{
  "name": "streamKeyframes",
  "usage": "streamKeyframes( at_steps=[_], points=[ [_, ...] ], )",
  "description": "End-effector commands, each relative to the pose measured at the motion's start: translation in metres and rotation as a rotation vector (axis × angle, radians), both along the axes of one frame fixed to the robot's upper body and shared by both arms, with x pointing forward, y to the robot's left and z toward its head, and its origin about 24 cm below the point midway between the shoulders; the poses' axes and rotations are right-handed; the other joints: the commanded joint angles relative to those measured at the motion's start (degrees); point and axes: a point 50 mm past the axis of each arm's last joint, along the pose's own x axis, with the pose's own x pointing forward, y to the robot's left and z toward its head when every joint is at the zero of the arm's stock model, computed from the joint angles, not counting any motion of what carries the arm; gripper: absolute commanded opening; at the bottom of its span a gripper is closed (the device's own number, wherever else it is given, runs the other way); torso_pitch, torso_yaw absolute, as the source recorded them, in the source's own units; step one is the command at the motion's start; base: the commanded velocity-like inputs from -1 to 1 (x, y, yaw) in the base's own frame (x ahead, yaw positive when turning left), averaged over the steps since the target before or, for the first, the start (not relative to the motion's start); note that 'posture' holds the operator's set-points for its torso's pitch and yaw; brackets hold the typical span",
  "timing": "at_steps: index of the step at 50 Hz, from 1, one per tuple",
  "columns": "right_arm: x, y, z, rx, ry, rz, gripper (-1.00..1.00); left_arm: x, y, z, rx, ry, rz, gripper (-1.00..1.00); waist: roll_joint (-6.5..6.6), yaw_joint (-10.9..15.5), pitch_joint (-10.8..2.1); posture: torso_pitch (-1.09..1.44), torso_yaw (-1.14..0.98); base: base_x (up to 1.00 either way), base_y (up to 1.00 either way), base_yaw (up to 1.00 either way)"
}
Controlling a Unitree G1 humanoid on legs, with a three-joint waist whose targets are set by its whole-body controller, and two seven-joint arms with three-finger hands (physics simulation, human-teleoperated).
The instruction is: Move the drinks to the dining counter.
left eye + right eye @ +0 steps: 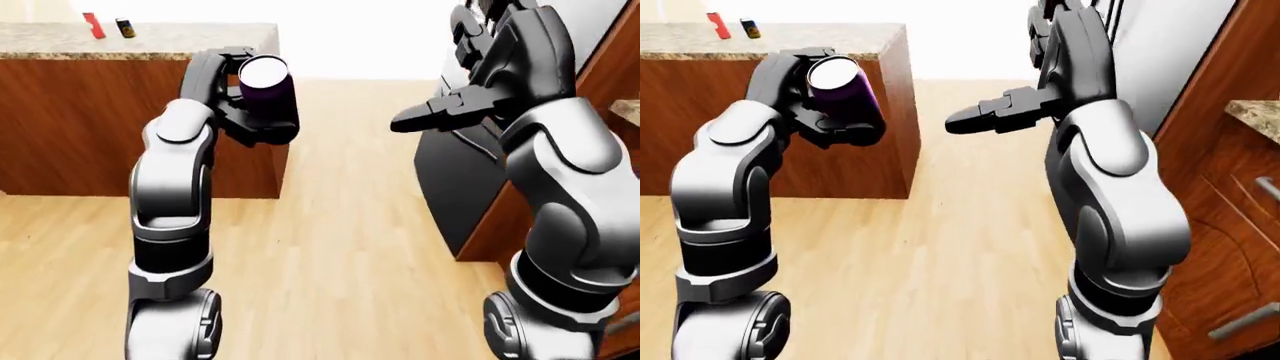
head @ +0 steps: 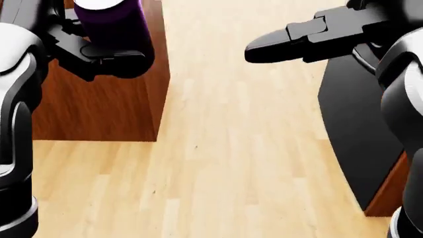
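Floor (image 2: 231, 163): pale wood boards, running up to the counter's foot.
Counter (image 1: 90, 135): brown wood sides, speckled stone top — the landmark here.
Right hand (image 2: 277, 42): empty, fingers together and stretched flat, well to the right of the counter's end.
Left hand (image 1: 245, 124): clamped round the can, level with the counter's right end.
Can (image 1: 268, 94): purple with a silver lid — held upright near the counter's right corner.
Small red thing (image 1: 93, 25) and dark can (image 1: 125, 28): on the counter's top, toward its left.
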Motion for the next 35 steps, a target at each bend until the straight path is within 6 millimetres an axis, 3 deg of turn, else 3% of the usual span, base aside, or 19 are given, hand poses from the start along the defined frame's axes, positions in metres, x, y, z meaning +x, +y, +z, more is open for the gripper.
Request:
streamKeyframes(
  at_steps=[1, 6, 7, 8, 9, 10, 11, 13, 20, 22, 23, 24, 26, 29, 33, 35],
  points=[
    [-0.0074, -0.0057, 0.0159, 0.007, -0.091, -0.03, 1.0, -0.0064, -0.0086, 0.023, 0.011, -0.102, -0.036, -1.0, -0.39, -0.48, -1.38, 0.0, 0.0, -0.02, 0.0, 1.0],
    [-0.0074, -0.005, 0.0149, -0.007, -0.088, -0.033, 1.0, -0.0055, -0.0097, 0.0228, 0.011, -0.102, -0.04, -1.0, -3.48, -1.04, 0.64, 0.0, 0.0, 0.0, 0.0, 1.0],
    [-0.0068, -0.0062, 0.0155, -0.007, -0.087, -0.037, 1.0, -0.0056, -0.0096, 0.0233, 0.011, -0.103, -0.04, -1.0, -4.15, -2.84, 0.55, 0.0, 0.0, 0.0, 1.0, 0.0],
    [-0.0067, -0.0062, 0.0154, -0.01, -0.091, -0.036, 1.0, -0.0055, -0.0091, 0.0236, 0.01, -0.103, -0.039, -1.0, -7.05, -3.63, 1.08, 0.0, 0.0, 0.12, 1.0, 0.0],
    [-0.0065, -0.0059, 0.015, -0.013, -0.092, -0.035, 1.0, -0.0057, -0.009, 0.024, 0.009, -0.103, -0.039, -1.0, -11.42, -4.84, 0.81, 0.0, 0.0, 0.24, 1.0, 0.0],
    [-0.0068, -0.0056, 0.0151, -0.016, -0.094, -0.035, 1.0, -0.006, -0.0094, 0.024, 0.009, -0.103, -0.04, -1.0, -10.32, -4.0, 2.87, 0.0, 0.0, 0.25, 1.0, 0.0],
    [-0.0065, -0.0056, 0.0151, -0.017, -0.095, -0.034, 1.0, -0.006, -0.0094, 0.0241, 0.009, -0.103, -0.04, -1.0, -8.37, -3.46, 1.8, 0.0, 0.0, 0.29, 1.0, 0.0],
    [-0.0068, -0.0049, 0.0147, -0.02, -0.096, -0.029, 1.0, -0.0056, -0.0093, 0.0242, 0.008, -0.104, -0.041, -1.0, -7.32, -4.1, 0.21, 0.0, 0.0, 0.32, 1.0, 0.0],
    [-0.0055, -0.0045, 0.014, -0.016, -0.099, -0.029, 1.0, -0.004, -0.0107, 0.0257, 0.009, -0.105, -0.045, -1.0, -2.39, -5.86, 0.18, 0.0, 0.0, 0.4, 1.0, 0.0],
    [-0.0054, -0.0045, 0.0144, -0.014, -0.101, -0.029, 1.0, -0.0043, -0.0124, 0.0268, 0.01, -0.106, -0.049, -1.0, 0.09, -6.33, -0.37, 0.0, 0.0, 0.47, 0.98, 0.0],
    [-0.0056, -0.0046, 0.0148, -0.014, -0.101, -0.03, 1.0, -0.0042, -0.0128, 0.0268, 0.01, -0.106, -0.049, -1.0, 1.89, -6.49, -0.82, 0.0, 0.0, 0.49, 0.95, 0.0],
    [-0.0052, -0.005, 0.0144, -0.013, -0.101, -0.032, 1.0, -0.0046, -0.0132, 0.0274, 0.011, -0.107, -0.051, -1.0, 4.69, -6.39, -1.59, 0.0, 0.0, 0.51, 0.95, 0.0],
    [-0.0046, -0.0059, 0.0144, -0.016, -0.102, -0.04, 1.0, -0.0046, -0.0134, 0.0281, 0.009, -0.108, -0.051, -1.0, 2.22, -5.47, 1.57, 0.0, 0.0, 0.64, 0.83, 0.0],
    [-0.0047, -0.0066, 0.015, -0.015, -0.097, -0.047, 1.0, -0.0038, -0.0142, 0.0278, 0.01, -0.109, -0.054, -1.0, 1.6, -6.05, 0.55, 0.0, 0.0, 0.83, 0.58, 0.0],
    [-0.0032, -0.0077, 0.0137, -0.018, -0.093, -0.056, 1.0, -0.0039, -0.0152, 0.0282, 0.01, -0.11, -0.056, -1.0, 0.52, -6.83, 0.8, 0.0, 0.0, 0.88, 0.48, 0.0],
    [-0.0042, -0.0082, 0.015, -0.015, -0.094, -0.058, 1.0, -0.0036, -0.0152, 0.0281, 0.01, -0.11, -0.056, -1.0, 0.07, -6.87, 0.3, 0.0, 0.0, 0.91, 0.44, 0.0]
  ],
)
